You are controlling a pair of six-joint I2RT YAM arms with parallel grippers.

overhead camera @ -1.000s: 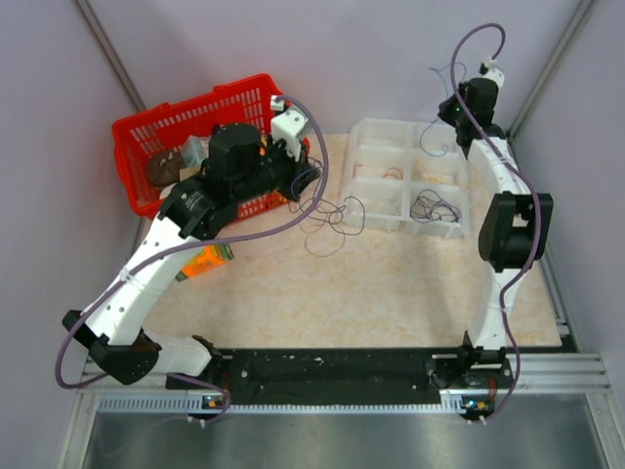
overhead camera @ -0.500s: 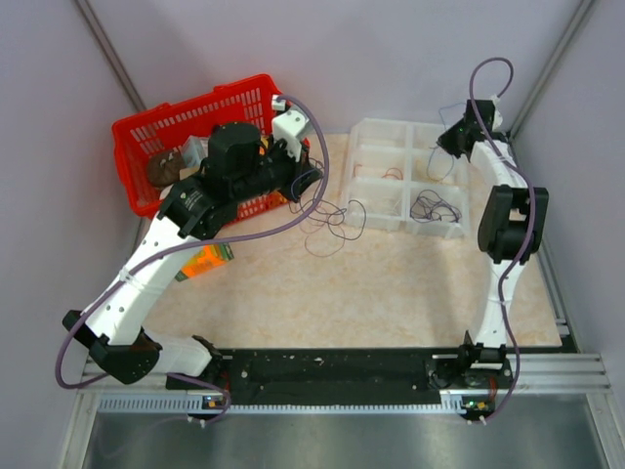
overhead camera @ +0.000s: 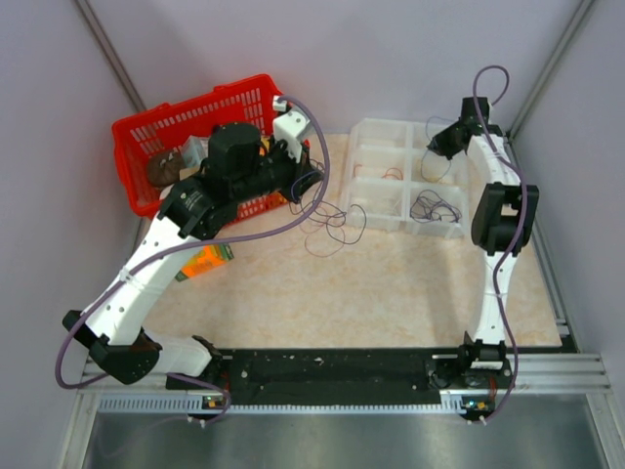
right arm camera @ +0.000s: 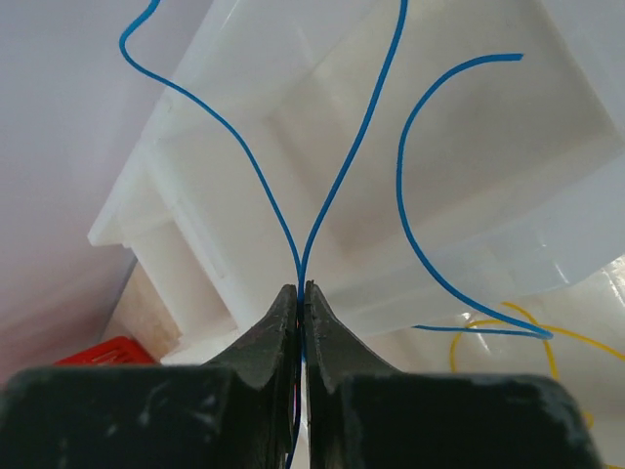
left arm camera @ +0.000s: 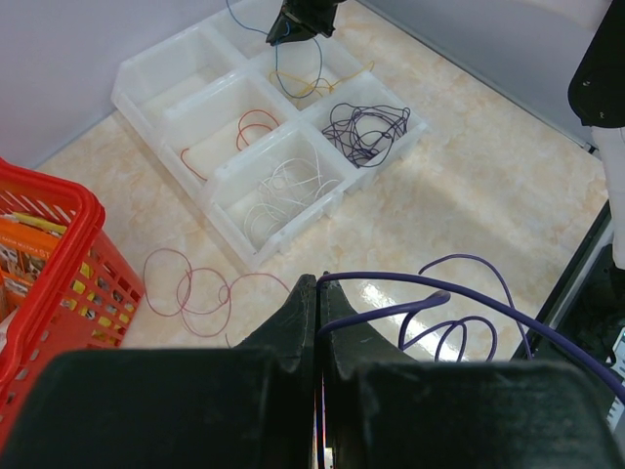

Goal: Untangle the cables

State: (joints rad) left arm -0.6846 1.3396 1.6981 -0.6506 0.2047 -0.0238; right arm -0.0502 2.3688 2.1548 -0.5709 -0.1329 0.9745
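My left gripper (left arm camera: 319, 283) is shut on a purple cable (left arm camera: 459, 293), whose loops trail to the right over the table. It hovers beside a loose tangle of thin cables (overhead camera: 332, 220) in front of the red basket. A dark red cable (left arm camera: 195, 288) lies in loops on the table below it. My right gripper (right arm camera: 300, 290) is shut on a blue cable (right arm camera: 342, 176), above the middle right compartment of the clear tray (overhead camera: 386, 123), where a yellow cable (right arm camera: 508, 332) lies. Other compartments hold a red cable (left arm camera: 249, 127), a white cable (left arm camera: 288, 186) and a dark purple cable (left arm camera: 366, 127).
A red basket (overhead camera: 176, 137) with packets in it stands at the back left, partly under my left arm. An orange packet (overhead camera: 205, 259) lies on the table beside that arm. Walls close in on the left, back and right.
My right arm has come down and forward from high against the back wall to just over the tray, still shut on the blue cable. My left arm has not moved.
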